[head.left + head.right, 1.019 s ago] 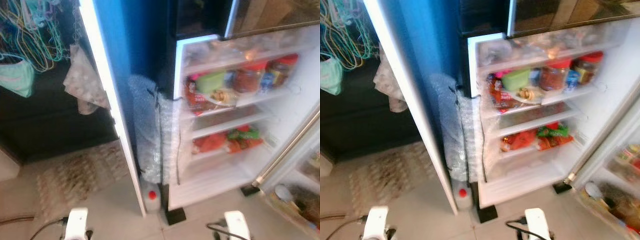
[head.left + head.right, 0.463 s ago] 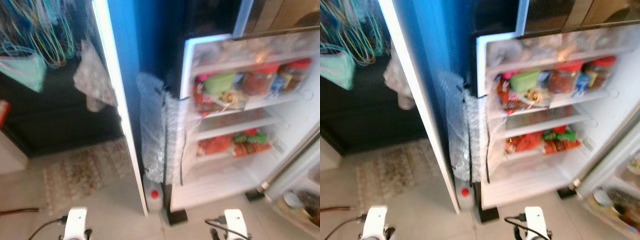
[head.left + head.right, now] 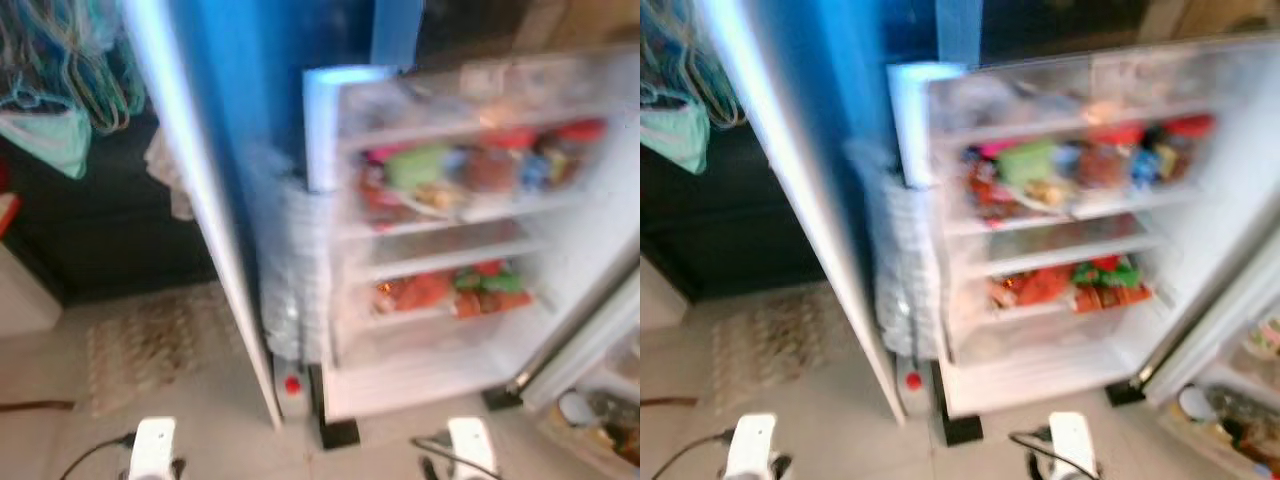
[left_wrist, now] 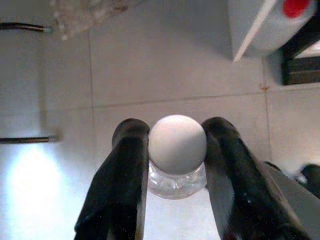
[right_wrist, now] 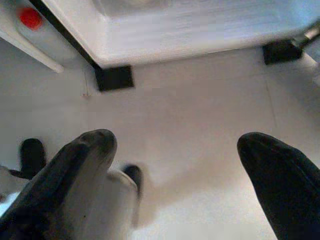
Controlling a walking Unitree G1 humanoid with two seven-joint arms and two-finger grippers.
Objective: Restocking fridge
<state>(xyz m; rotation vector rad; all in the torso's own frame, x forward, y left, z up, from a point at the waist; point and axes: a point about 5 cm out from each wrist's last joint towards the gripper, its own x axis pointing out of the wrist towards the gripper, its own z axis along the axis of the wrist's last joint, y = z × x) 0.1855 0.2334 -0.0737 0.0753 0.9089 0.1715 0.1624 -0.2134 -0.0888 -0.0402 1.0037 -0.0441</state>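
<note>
the left gripper (image 4: 176,150) has its fingers (image 4: 125,170) closed on a clear bottle with a white round cap (image 4: 177,144), held low over the pale tiled floor (image 4: 165,65). the right gripper (image 5: 175,165) hangs over the same floor with its fingers (image 5: 82,160) spread wide apart and nothing between them. ahead, blurred, stands the open fridge (image 3: 470,230), its shelves holding red-lidded jars (image 3: 505,160) and red and green packets (image 3: 460,292). a small jug with a red cap (image 3: 291,385) sits on the floor beside the fridge's foot.
</note>
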